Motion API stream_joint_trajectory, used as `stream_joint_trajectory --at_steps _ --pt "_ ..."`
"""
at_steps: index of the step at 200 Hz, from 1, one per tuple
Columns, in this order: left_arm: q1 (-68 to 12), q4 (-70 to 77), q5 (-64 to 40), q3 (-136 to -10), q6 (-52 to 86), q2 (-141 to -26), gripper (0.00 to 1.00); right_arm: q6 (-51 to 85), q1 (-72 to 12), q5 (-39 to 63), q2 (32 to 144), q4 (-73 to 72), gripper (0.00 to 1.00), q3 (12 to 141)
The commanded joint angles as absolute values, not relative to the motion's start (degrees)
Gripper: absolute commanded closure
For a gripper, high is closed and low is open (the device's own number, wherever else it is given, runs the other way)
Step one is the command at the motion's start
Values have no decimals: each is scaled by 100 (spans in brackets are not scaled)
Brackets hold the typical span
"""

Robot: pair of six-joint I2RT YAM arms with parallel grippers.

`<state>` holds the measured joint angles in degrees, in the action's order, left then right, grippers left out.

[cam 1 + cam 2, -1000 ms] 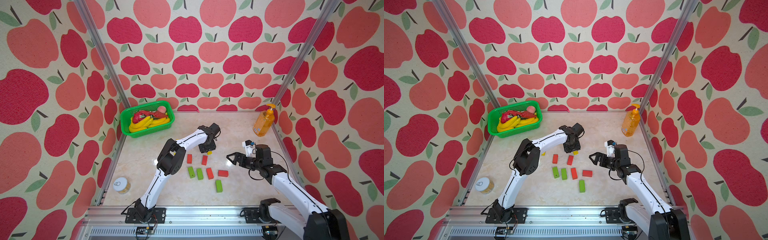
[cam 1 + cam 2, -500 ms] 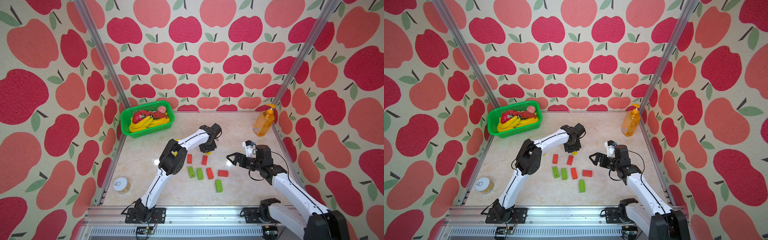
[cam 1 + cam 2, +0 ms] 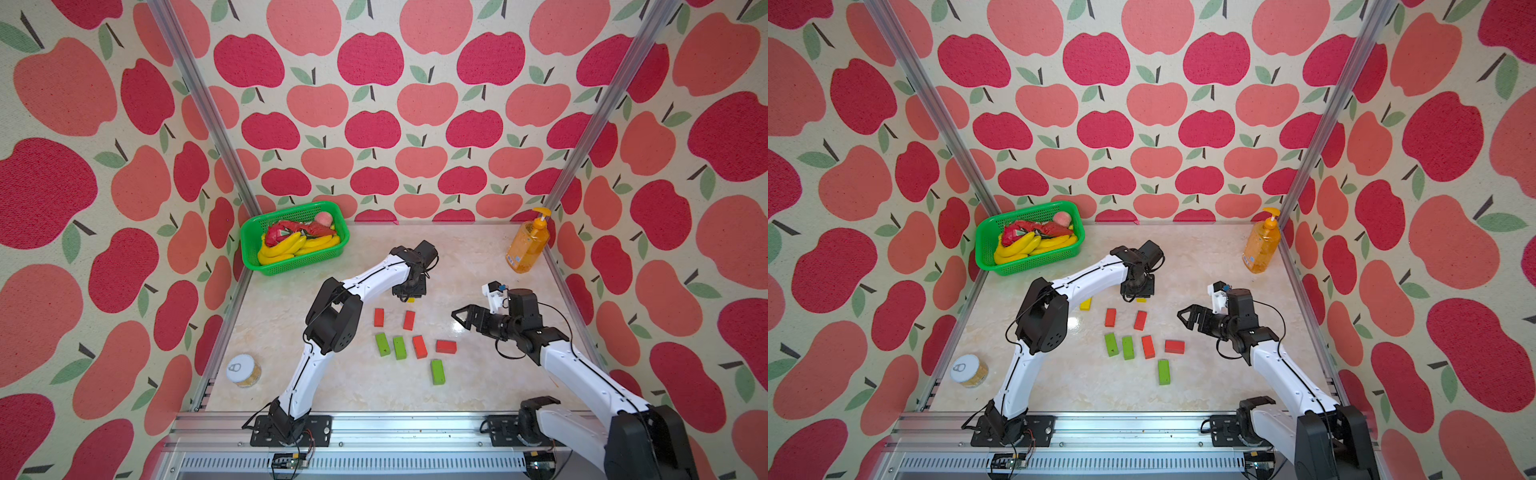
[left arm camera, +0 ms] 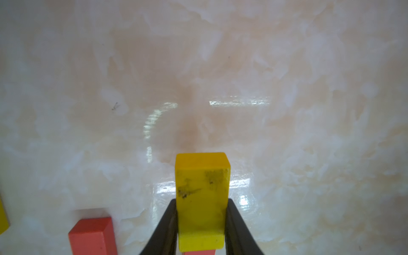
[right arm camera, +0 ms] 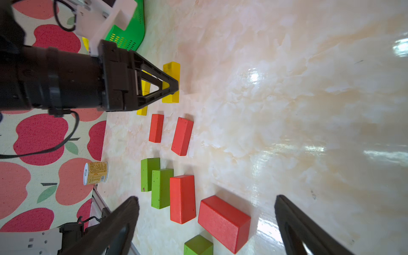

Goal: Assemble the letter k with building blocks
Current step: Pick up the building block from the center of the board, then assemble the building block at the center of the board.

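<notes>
My left gripper (image 4: 201, 204): clamped on yellow block (image 4: 202, 176) — its axis parallel to red block (image 5: 182, 136).
My right gripper (image 5: 206, 197): apart, farther.

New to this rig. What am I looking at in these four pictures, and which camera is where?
These are two white robot arms. Two pictures look down from overhead and are nearly identical; the other two come from a camera on each wrist. The left arm has its jaws shut on a yellow block. The right arm hovers, jaws open and empty. On the marble table lie four red blocks and three green blocks. Nearby: a fruit basket, soap bottle, can.
</notes>
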<state>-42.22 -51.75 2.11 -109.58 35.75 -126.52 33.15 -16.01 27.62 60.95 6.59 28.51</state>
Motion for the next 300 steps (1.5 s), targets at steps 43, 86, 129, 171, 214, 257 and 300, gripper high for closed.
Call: stream_joint_trajectory --at_steps 43,86,129,171,214,257,300 --pt "-3411 -4526 -180 -8911 2291 -10688 95 3665 -2353 2283 6610 384 1 3439" --pt "-2874 -4514 -438 -7805 2074 -9677 94 4291 -2793 2102 7283 -418 1 3713" --pt "-2662 -4782 -319 -7044 2106 -8954 93 4483 -3216 1783 7859 -717 1 3987" --pt "-2637 -4579 -381 -6401 2402 -8839 93 4556 -3544 1903 8334 -721 1 4455" --pt "-2637 -4429 -439 -6304 2460 -9162 93 4789 -3708 2076 8666 -1113 1 4493" --pt "-2645 -4344 -440 -6285 2525 -9455 94 4812 -3759 2153 8819 -1195 1 4518" --pt "-2646 -4221 -511 -6287 2377 -9741 95 4765 -3755 2109 8764 -1082 1 4540"
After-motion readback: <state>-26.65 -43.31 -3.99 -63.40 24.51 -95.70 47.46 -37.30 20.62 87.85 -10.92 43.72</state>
